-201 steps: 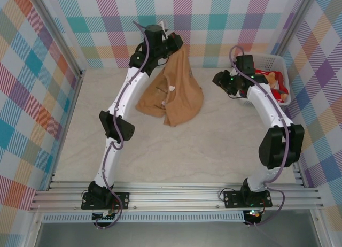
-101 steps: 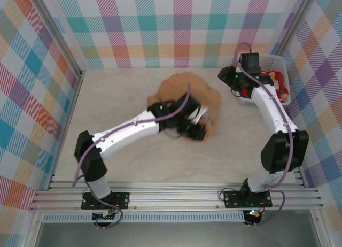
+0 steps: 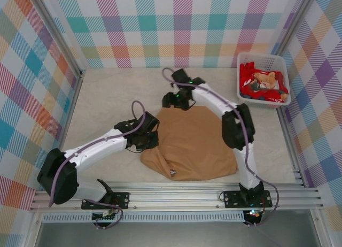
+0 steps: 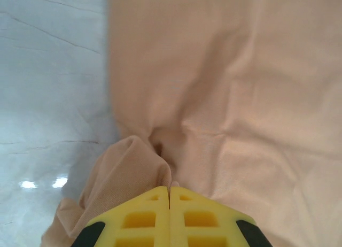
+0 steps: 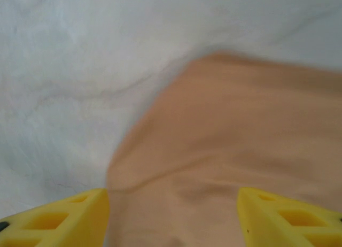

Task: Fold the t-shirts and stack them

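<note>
- The tan t-shirt [image 3: 197,145] lies spread on the table [image 3: 107,97] in front of the arm bases, plain side up. It is mostly flat, with its near-left corner bunched.
- The left gripper [image 4: 170,192] is fully closed and pinches a raised fold at the shirt's left edge. The right gripper [image 5: 171,217] hangs over the far edge with its jaws wide apart, gripping nothing, and flat cloth lies beneath them.
- We judge the step in hand to be spreading the shirt flat before the first fold. To do it well, we would draw the pinched edge outward, low over the table, until the creases near it run out. Then we would let go without lifting, so the fold does not spring into a bunch.
- The overhead view gives us most of the shirt's outline. It also shows the white lattice basket [image 3: 240,78] at the far right, well apart from the shirt, with red cloth [image 3: 247,85] in it.
- The left wrist view adds the creases radiating from the pinch. The right wrist view adds the far edge lying smooth on the pale surface.
</note>
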You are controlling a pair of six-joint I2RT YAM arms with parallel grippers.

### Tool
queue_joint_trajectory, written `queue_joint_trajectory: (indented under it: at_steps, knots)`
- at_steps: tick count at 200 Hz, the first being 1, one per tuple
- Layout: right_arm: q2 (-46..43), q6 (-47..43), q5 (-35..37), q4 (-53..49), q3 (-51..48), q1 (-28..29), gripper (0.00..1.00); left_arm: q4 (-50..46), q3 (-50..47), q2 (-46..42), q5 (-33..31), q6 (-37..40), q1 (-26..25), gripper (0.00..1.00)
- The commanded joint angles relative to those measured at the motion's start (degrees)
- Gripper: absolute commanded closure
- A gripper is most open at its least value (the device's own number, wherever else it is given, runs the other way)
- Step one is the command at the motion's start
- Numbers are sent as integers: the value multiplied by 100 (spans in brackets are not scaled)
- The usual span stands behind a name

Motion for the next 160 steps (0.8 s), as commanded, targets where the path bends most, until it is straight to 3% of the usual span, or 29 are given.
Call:
queue_joint_trajectory:
  at_steps: [1, 26, 66, 78, 89, 107, 136, 160]
  knots:
    - [579, 379, 528, -779, 779, 266, 32, 267, -250, -251, -134, -497, 279, 100]
    - [1325, 1026, 1049, -1381, 1534, 417, 27, 298, -361, -446, -96, -581, 463, 100]
    - [2209, 1512, 1764, -2301, 2729, 410, 28, 230, -344, -553, -6, -545, 518, 100]
    - [2327, 1553, 1712, -2245, 2795, 391, 41, 171, -328, -597, -33, -499, 527, 100]
    - [2386, 1569, 1628, -2178, 2823, 362, 67, 92, -314, -629, -48, -456, 580, 100]
    - [2253, 1520, 1543, -2017, 2928, 260, 100, -33, -266, -669, -48, -384, 753, 100]
    - [1454, 1107, 1512, -1099, 3036, -32, 100, -119, -18, -606, -219, -376, 1295, 100]
    - [1198, 1030, 948, -542, 3792, -501, 100, 8, 502, -221, -398, -442, 1740, 100]
